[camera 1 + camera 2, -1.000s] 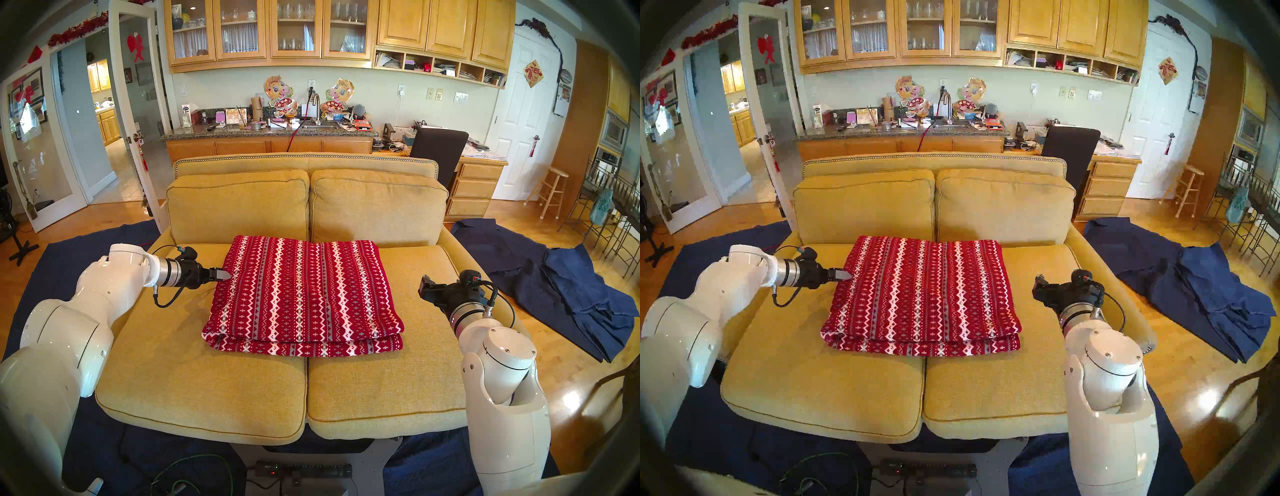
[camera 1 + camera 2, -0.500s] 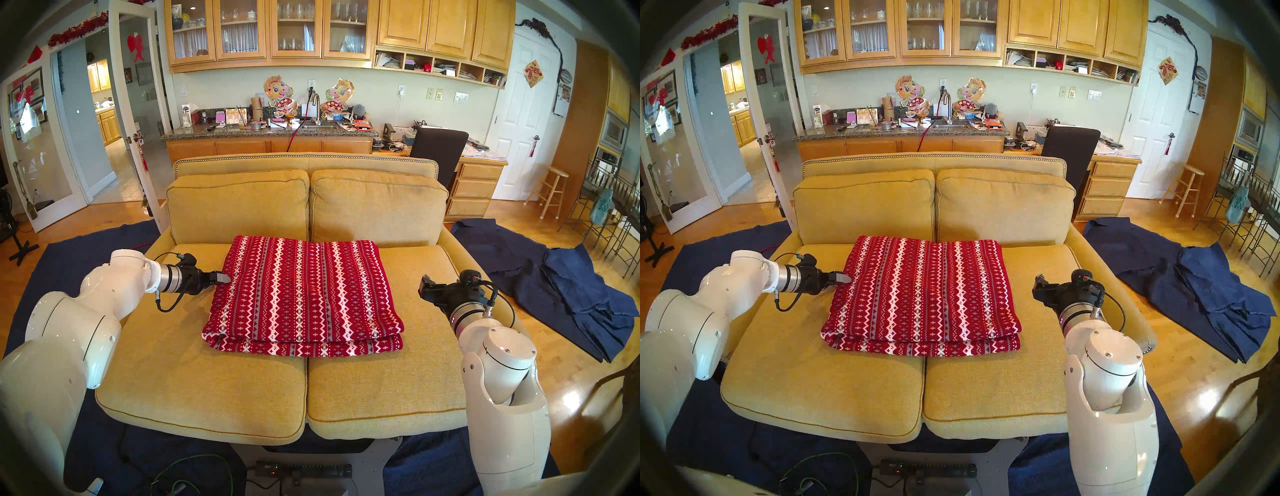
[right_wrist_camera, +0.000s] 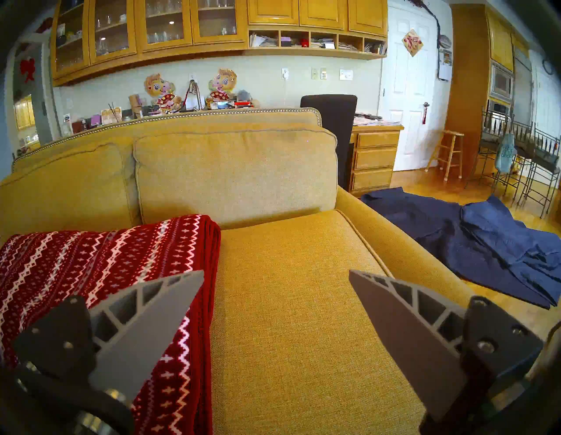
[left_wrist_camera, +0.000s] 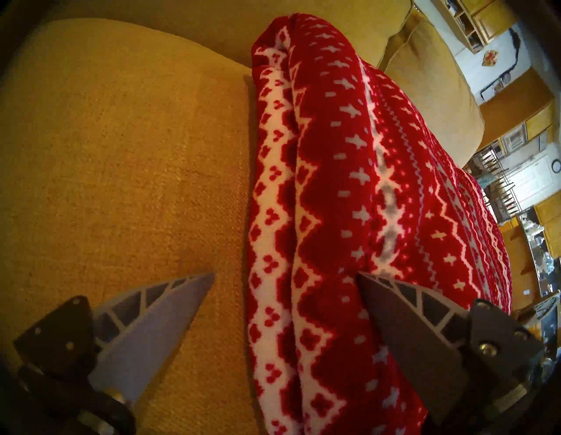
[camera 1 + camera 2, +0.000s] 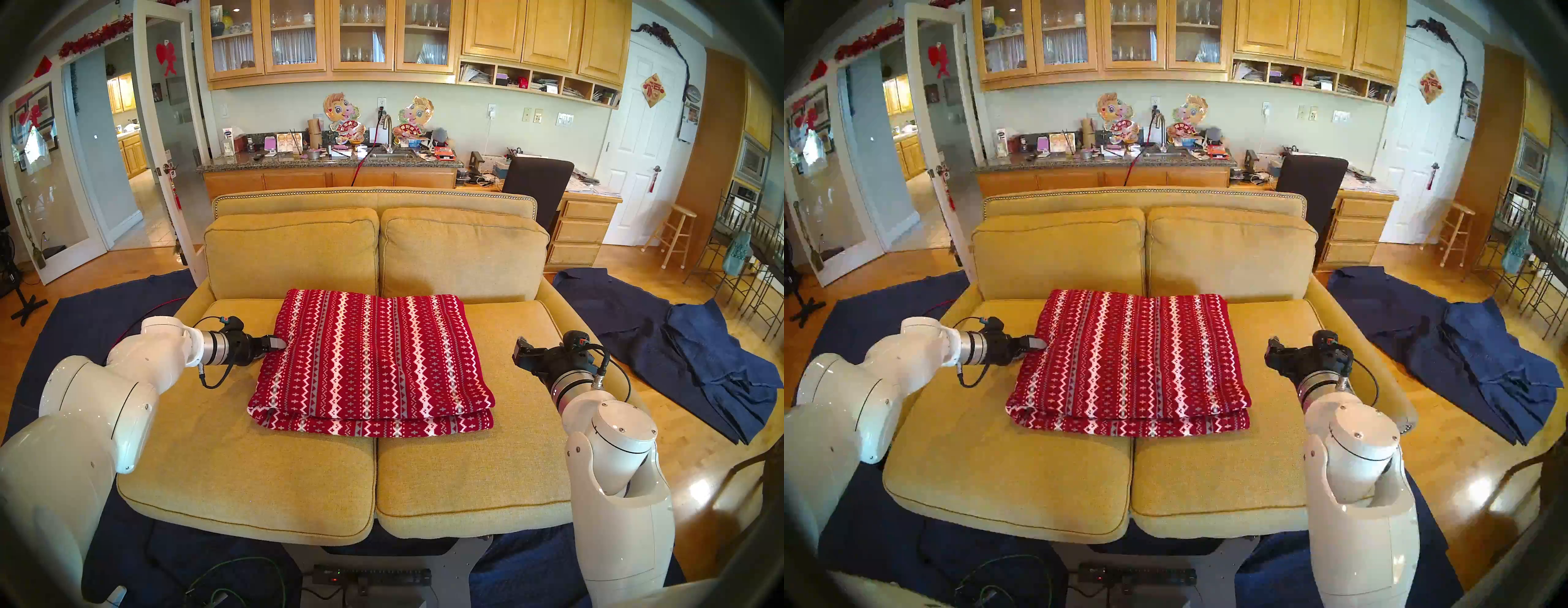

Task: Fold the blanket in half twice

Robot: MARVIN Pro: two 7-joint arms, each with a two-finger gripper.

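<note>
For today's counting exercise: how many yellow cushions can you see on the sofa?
4. Two back cushions, left and right, stand upright side by side. Two seat cushions, left and right, lie below; the blanket straddles both. None seems hidden.

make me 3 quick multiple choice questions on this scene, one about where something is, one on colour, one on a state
1. Where does the blanket lie?
A. on the floor
B. on the sofa seat cushions
C. over the sofa back

2. What colour are the cloths on the floor to the robot's right?
A. dark navy
B. green
C. white

3. How is the left gripper?
A. shut on the blanket
B. open, straddling the blanket's edge
C. open, high above the sofa

Key: 1 B, it rests folded across both seat cushions of the sofa. 2 A, the heap beside the sofa is plain navy. 3 B, the left wrist view shows one finger on the cushion side and the other against the fabric.
</note>
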